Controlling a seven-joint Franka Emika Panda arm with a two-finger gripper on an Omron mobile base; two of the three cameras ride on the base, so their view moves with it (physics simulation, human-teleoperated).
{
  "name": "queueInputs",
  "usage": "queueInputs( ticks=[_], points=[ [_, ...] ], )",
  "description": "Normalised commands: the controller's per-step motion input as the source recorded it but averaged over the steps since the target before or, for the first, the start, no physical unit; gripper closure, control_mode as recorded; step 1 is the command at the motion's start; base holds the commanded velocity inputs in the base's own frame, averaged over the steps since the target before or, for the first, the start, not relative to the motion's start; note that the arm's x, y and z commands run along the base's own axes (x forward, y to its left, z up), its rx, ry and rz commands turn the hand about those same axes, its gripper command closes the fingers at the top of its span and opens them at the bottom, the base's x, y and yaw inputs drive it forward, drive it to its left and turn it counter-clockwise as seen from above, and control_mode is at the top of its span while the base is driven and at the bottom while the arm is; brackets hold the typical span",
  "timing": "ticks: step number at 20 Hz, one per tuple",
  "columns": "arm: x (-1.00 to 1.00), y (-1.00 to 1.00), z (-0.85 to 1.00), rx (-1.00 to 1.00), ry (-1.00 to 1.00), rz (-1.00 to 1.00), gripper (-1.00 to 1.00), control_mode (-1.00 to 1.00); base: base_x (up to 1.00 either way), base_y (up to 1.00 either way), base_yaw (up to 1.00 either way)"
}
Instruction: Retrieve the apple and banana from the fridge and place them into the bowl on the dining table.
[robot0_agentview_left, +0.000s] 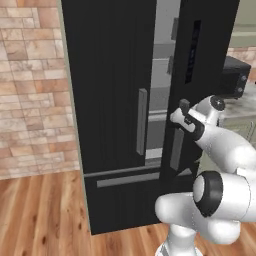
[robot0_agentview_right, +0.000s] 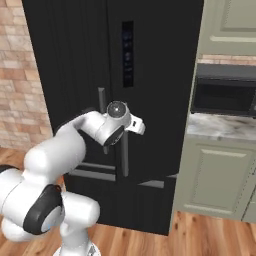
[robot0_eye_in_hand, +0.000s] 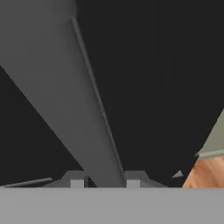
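At the front of the tall black fridge (robot0_agentview_left: 110, 100), my gripper (robot0_eye_in_hand: 105, 181) is closing its two fingertips around the long grey handle (robot0_eye_in_hand: 65, 96) of the right-hand door, the smooth flat bar running up between them and touching both. That door (robot0_agentview_left: 197, 75) is standing slightly ajar, a narrow gap showing pale grey shelves (robot0_agentview_left: 159, 107) inside; the apple and banana are not showing through it. The left door's matching handle (robot0_agentview_left: 142, 121) is hanging just beside the gap, with the bottom drawer's flat grey pull (robot0_agentview_left: 127, 179) below. A black microwave (robot0_agentview_right: 225, 95) is sitting on a marbled counter (robot0_agentview_right: 220, 126) over sage cabinets (robot0_agentview_right: 215, 175) to the right, brick wall (robot0_agentview_left: 30, 90) to the left, wood plank floor (robot0_agentview_left: 40, 215) underfoot.
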Motion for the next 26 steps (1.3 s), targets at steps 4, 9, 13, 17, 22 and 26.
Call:
queueInputs(
  ticks=[4,9,13,17,22,26],
  points=[
    [-1.0,-0.89,0.12,0.0,0.0,-0.05,1.0,-1.0,0.0,0.0,0.0],
    [-1.0,-0.92,0.12,0.0,-0.01,-0.03,1.0,-1.0,0.0,0.0,0.0],
    [-1.0,-0.97,0.1,0.0,-0.01,-0.03,1.0,-1.0,0.0,0.0,0.0],
    [-1.0,-0.88,0.22,0.0,0.0,-0.02,1.0,-1.0,0.0,0.0,0.0],
    [-0.99,-0.28,0.52,-0.02,0.0,-0.02,1.0,-1.0,0.0,0.0,0.0],
    [-0.84,0.27,0.68,-0.18,0.0,0.0,1.0,-1.0,0.0,0.0,0.0]
  ],
)
